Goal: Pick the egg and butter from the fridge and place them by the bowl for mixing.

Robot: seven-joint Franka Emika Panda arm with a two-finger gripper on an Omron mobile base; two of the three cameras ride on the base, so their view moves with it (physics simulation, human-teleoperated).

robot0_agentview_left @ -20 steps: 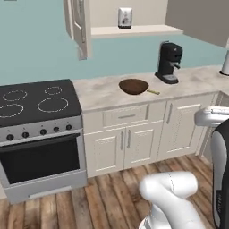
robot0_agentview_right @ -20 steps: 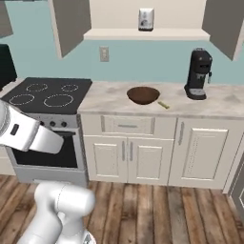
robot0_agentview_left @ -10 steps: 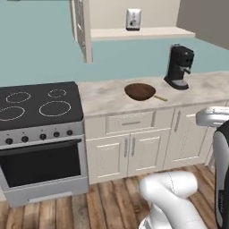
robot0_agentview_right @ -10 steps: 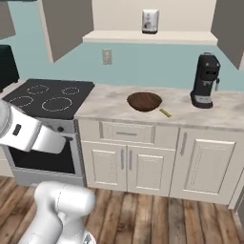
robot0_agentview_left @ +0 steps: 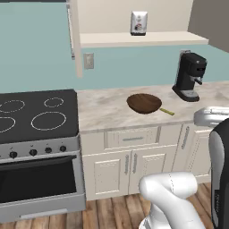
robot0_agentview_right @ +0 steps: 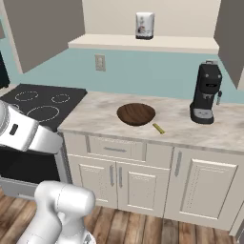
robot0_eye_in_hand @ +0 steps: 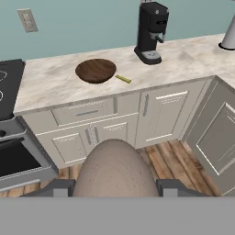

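I am gripping the smooth pale beige egg [robot0_eye_in_hand: 114, 167] in my half-open pincer [robot0_eye_in_hand: 114, 189], carrying it level toward the dark brown wooden bowl [robot0_eye_in_hand: 95, 70].

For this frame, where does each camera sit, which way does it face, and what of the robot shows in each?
Left base view: behind the arm's left, facing the counter with bowl and butter; white arm rises lower right.
Right base view: behind the arm's right, facing the same counter; arm rises lower left.
Hand view: on the hand, looking down at the counter from closer in; the egg sits between the jaws of the gripper.
All three share bowl, butter, coffee machine and stove.
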